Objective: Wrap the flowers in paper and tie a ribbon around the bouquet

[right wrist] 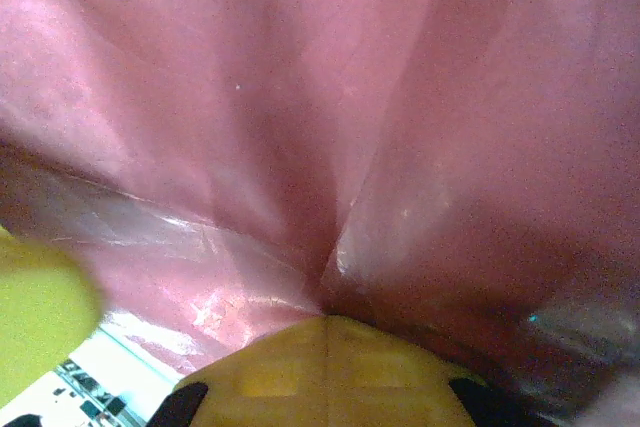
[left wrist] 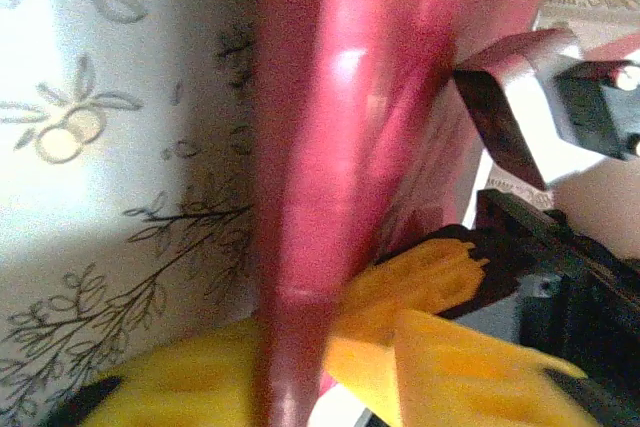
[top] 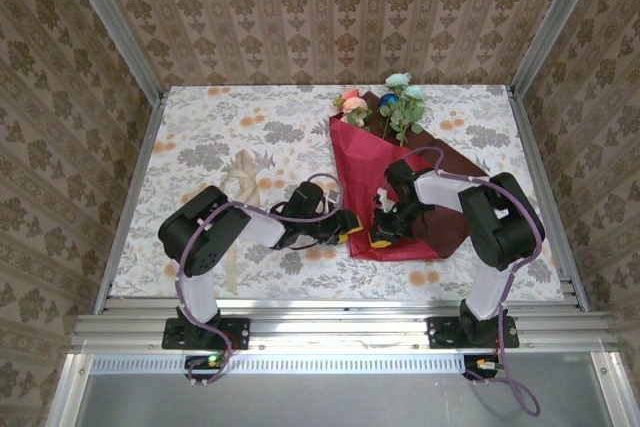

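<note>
Where arms meet, paper between left fingers, pinched by right fingers.

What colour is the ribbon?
Pale beige; the ribbon shows best from the top external view.

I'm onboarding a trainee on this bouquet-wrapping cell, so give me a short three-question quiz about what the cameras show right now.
1. True or false: the ribbon is already tied around the paper.
2. The flowers stick out of the paper at which end? A) the near end B) the far end C) neither, they are fully covered
3. Fill in: seen from above, the left gripper is at the paper's ____ edge.
Key: 1 false, it lies loose on the tablecloth, left of the paper; 2 B; 3 left.
</note>
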Action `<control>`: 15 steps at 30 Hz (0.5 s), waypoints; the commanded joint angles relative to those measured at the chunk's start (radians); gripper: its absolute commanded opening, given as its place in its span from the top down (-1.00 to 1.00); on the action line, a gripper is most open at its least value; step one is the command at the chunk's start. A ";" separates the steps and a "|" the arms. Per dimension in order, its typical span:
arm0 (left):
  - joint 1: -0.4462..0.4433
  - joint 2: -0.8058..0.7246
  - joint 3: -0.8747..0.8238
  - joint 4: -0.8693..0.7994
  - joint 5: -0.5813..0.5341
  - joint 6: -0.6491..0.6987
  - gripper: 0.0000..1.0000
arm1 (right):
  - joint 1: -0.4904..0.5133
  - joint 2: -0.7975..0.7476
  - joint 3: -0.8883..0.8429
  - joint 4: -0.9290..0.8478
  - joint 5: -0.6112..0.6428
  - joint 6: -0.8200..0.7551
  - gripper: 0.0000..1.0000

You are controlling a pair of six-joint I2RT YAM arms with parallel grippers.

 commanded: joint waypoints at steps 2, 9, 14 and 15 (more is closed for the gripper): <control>-0.046 0.047 -0.044 -0.006 -0.033 -0.047 0.71 | -0.006 0.018 -0.051 -0.077 0.092 -0.015 1.00; -0.047 0.070 -0.029 -0.002 -0.016 -0.045 1.00 | -0.054 -0.266 0.011 -0.181 0.225 0.116 0.21; -0.044 0.065 -0.021 -0.020 -0.001 -0.028 1.00 | -0.152 -0.535 -0.038 -0.297 0.410 0.306 -0.12; -0.043 0.064 -0.018 -0.026 0.001 -0.024 1.00 | -0.173 -0.593 -0.060 -0.330 0.455 0.355 -0.22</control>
